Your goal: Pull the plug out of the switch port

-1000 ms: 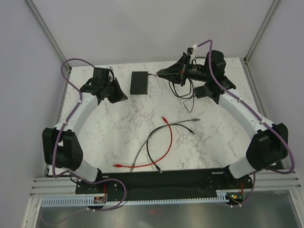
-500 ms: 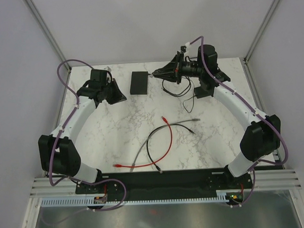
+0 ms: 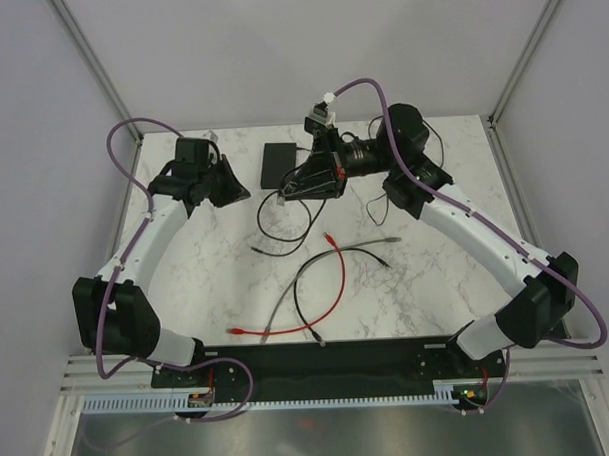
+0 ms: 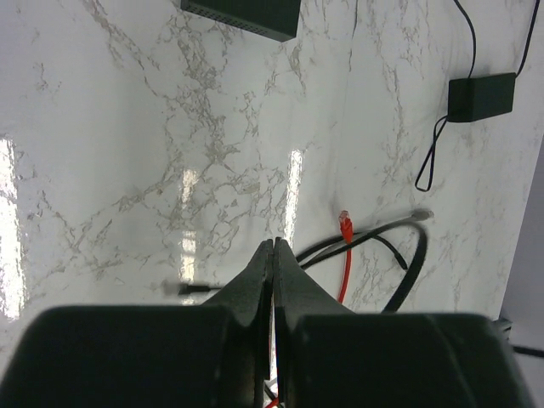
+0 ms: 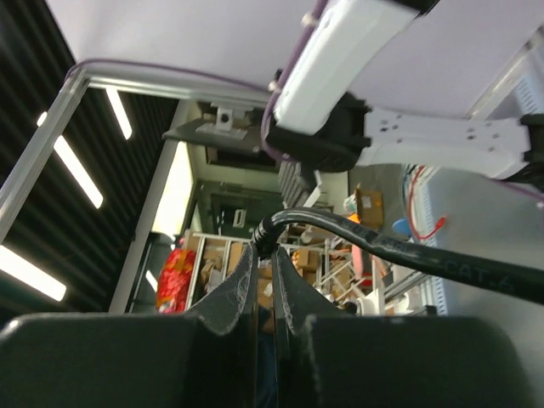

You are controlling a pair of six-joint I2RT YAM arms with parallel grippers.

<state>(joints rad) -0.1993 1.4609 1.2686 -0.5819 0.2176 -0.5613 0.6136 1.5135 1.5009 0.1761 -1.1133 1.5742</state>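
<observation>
— If you look to the far side of the table [image 3: 216,261], your switch [image 3: 279,164] lies flat there, a little left of the middle.

— And what have your right jaws got?

— They're pinched almost shut on the plug end [image 5: 263,228] of a black cable [image 5: 408,251]. On your right wrist camera the cable runs off to the right of the tips. From above, those jaws point left, just beside the switch's near right corner, and the cable's slack hangs in loops in the air close by.

— Is your plug out of its port?

— You can't tell from these views; the jaws cover that corner from above.

— Your left jaws?

— Pressed fully together with nothing between them, held over the table to the left of the switch and apart from it.

— What else is on your table?

— Nearer you, a red patch cable [image 3: 343,272], a grey patch cable [image 3: 360,246] and a second black cable [image 3: 296,300] cross one another mid-table, well apart from the switch. Your left wrist camera also shows a small black power adapter [image 4: 482,95] with its thin cord, off to the right.
</observation>
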